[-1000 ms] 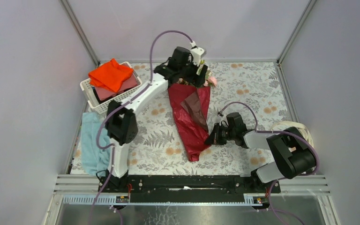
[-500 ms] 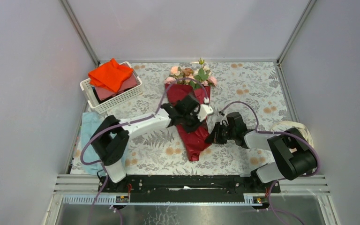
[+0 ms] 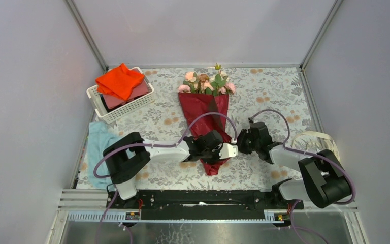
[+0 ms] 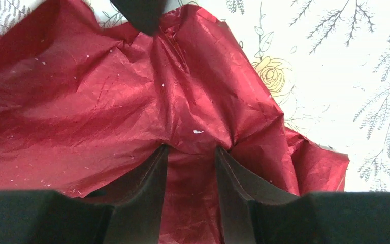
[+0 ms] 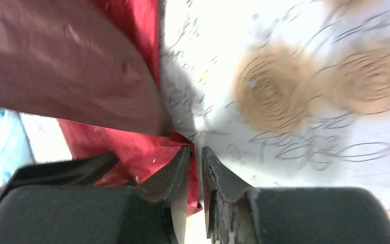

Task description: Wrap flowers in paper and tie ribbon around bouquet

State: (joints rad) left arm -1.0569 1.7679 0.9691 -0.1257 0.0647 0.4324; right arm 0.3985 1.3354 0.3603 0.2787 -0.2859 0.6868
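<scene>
The bouquet lies on the table with its pink flowers (image 3: 203, 81) toward the far side, rising from the dark red paper (image 3: 203, 109) cone. Over the cone's narrow lower end sits my left gripper (image 3: 214, 152). In the left wrist view the left gripper (image 4: 190, 148) presses into the crinkled paper (image 4: 106, 101), with a bunched ridge filling the gap between its fingers. My right gripper (image 3: 241, 144) is at the cone's right edge. In the right wrist view its jaws (image 5: 196, 147) stand slightly parted at a corner of the paper (image 5: 127, 147). The cream ribbon (image 3: 310, 134) lies coiled at the right.
A white basket (image 3: 134, 104) holding an orange cloth (image 3: 121, 80) stands at the back left. Along the left edge lies a light blue cloth (image 3: 99, 147). Purple cables arch over both arms. Grey walls close in the table on three sides.
My left arm swung from the flower heads down to the cone's lower end and closed on the paper there. The right gripper shifted slightly and its jaws parted a little.
</scene>
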